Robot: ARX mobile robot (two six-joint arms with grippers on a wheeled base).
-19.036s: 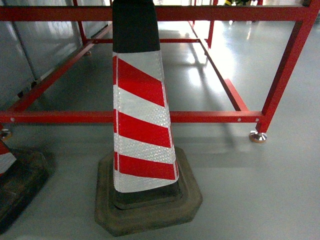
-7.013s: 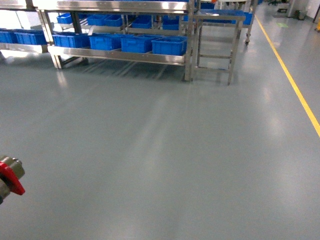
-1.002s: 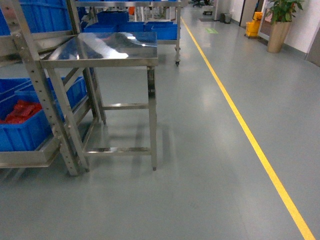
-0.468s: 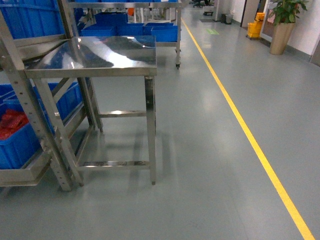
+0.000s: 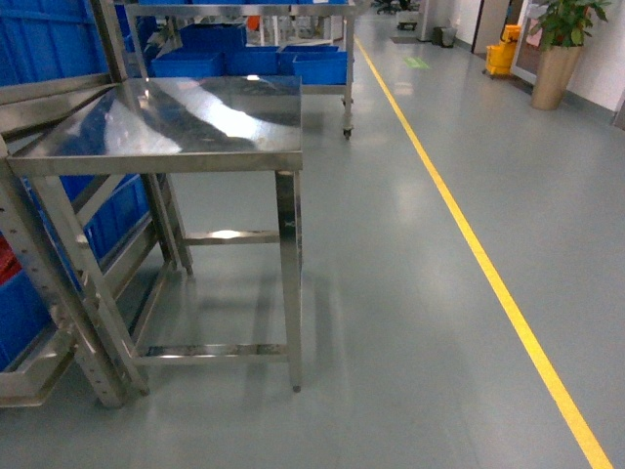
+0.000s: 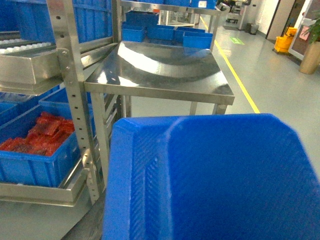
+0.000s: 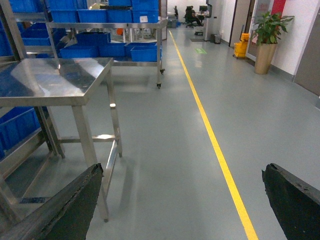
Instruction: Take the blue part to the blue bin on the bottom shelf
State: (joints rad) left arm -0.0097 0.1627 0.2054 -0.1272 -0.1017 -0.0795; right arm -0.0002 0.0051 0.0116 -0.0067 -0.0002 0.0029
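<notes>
A large blue part point(image 6: 215, 180) with a ribbed edge fills the lower half of the left wrist view. It is held up off the floor and covers the left gripper's fingers. Left of it stands the steel rack; its bottom shelf point(image 6: 40, 192) carries a blue bin point(image 6: 30, 165) holding red pieces, with another blue bin point(image 6: 56, 102) behind. In the head view only the shelf's corner point(image 5: 34, 376) and a bin's side point(image 5: 18, 318) show at the left edge. My right gripper point(image 7: 182, 200) is open over bare floor, its black fingers point(image 7: 75, 207) wide apart.
A stainless steel table point(image 5: 186, 117) stands just right of the rack's perforated upright point(image 5: 59, 293). A yellow floor line point(image 5: 488, 274) runs down the aisle. Further racks with blue bins point(image 5: 264, 63) stand behind. A potted plant point(image 5: 557, 49) and a yellow bucket point(image 5: 500, 54) are far right.
The head view has slid along the rack: the steel table has come closer and lower in view, and the bin with red pieces has almost dropped out of view at the left edge.
</notes>
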